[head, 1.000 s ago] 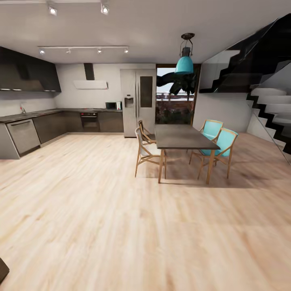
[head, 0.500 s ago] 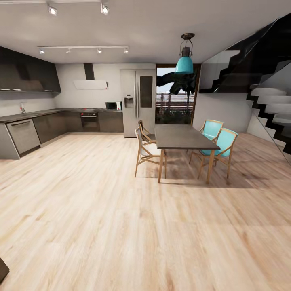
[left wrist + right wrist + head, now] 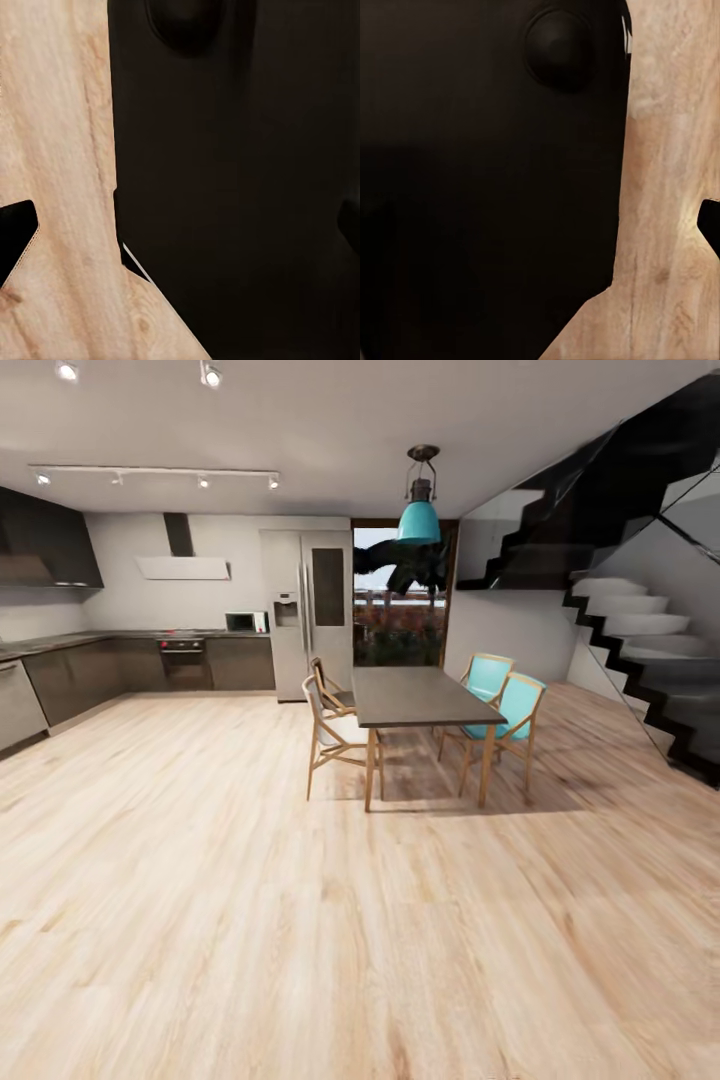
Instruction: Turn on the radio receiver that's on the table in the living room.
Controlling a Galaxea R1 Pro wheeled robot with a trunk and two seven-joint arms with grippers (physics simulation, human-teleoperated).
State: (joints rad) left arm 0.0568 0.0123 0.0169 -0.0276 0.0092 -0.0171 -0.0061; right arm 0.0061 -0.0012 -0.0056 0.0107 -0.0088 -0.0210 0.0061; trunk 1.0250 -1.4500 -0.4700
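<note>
Facing a kitchen and a dark dining table (image 3: 415,697) on wood floor (image 3: 300,920), the robot has yet to find the radio or living room; whether either pincer is wide or narrow I cannot tell.

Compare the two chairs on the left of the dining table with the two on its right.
The nearer left chair is pale grey-white and the farther one dark; the right chairs have turquoise seats and backs. The left pair stands on the side of the dining table nearer the kitchen, the right pair on the side nearer the staircase. Both pairs share light wooden frames and face the table.
</note>
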